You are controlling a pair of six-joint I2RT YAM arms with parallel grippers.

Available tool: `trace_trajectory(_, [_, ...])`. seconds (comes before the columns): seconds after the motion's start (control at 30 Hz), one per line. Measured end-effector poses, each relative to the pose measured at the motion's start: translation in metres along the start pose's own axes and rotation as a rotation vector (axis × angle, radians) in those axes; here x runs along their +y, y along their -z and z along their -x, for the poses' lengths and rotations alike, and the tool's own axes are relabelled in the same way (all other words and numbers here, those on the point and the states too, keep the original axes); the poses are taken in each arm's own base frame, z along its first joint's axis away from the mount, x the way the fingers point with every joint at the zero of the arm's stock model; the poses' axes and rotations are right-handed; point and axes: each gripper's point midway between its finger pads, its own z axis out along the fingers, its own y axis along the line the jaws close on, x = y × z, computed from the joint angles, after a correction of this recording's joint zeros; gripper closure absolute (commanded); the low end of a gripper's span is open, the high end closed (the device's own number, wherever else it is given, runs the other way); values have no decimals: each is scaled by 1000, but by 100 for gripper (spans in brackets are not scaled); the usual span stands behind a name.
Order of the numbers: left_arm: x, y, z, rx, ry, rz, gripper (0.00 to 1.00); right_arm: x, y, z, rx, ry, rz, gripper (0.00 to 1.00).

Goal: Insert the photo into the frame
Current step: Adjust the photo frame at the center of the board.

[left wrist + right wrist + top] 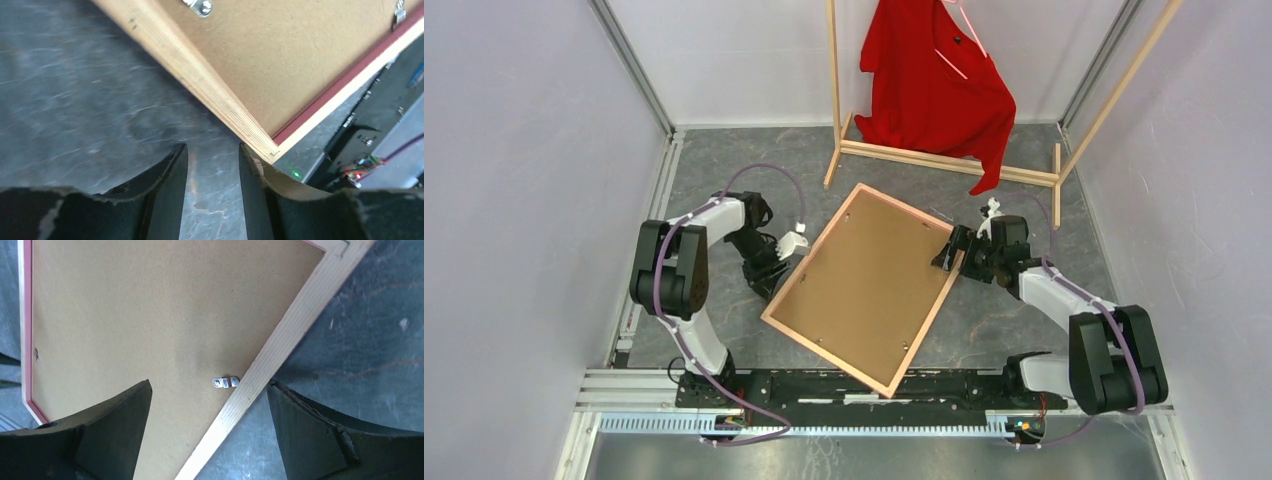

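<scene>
The frame (914, 222) lies back-up and slantwise on the grey table, its light wood rim around a brown backing board (864, 290). The photo is hidden. My left gripper (771, 280) is by the frame's left edge; in the left wrist view it (213, 150) is slightly open and empty over bare table, with the frame's corner (260, 145) just by the right finger. My right gripper (948, 252) is at the frame's right edge; in the right wrist view it (209, 385) is wide open, straddling the wood rim (280, 345) near a metal clip (226, 382).
A tall wooden clothes rack with a red shirt (939, 80) stands at the back, its base bar (944, 160) close to the frame's far corner. The black arm rail (964, 385) runs along the near edge, touching the frame's near corner. Walls close both sides.
</scene>
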Motion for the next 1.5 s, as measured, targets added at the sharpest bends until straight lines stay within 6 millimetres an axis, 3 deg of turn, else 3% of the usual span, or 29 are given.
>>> trace_trajectory(0.2, [-30,-11,-1,33,-51,-99,50,5,-10,18,-15,15,2,10])
trace_trajectory(0.33, [-39,-8,7,0,-76,-121,50,11,-2,47,-69,78,-40,13])
trace_trajectory(0.5, [-27,11,9,-62,-51,-83,52,27,33,81,-202,163,-62,26])
trace_trajectory(0.57, [-13,22,17,-110,-25,-65,59,39,44,82,-248,182,-34,38])
trace_trajectory(0.6, [-6,27,21,-134,-16,-56,62,50,47,78,-260,194,-2,45])
trace_trajectory(0.63, [1,31,28,-164,-4,-53,64,73,45,64,-252,222,70,49])
trace_trajectory(0.67, [9,35,39,-201,8,-54,65,77,44,61,-246,225,83,50])
trace_trajectory(0.73, [13,34,52,-246,24,-81,66,104,34,36,-202,251,163,51])
trace_trajectory(0.87, [7,24,67,-299,68,-172,67,148,11,-14,-81,298,278,52])
trace_trajectory(1.0, [2,19,74,-310,98,-204,73,174,-10,-55,9,321,331,52])
trace_trajectory(1.2, [5,10,80,-304,117,-200,76,221,-36,-92,68,353,398,55])
trace_trajectory(1.3, [9,3,79,-293,135,-207,78,240,-47,-105,78,357,428,61])
trace_trajectory(1.5, [14,-4,79,-287,147,-208,82,258,-68,-118,84,339,444,71])
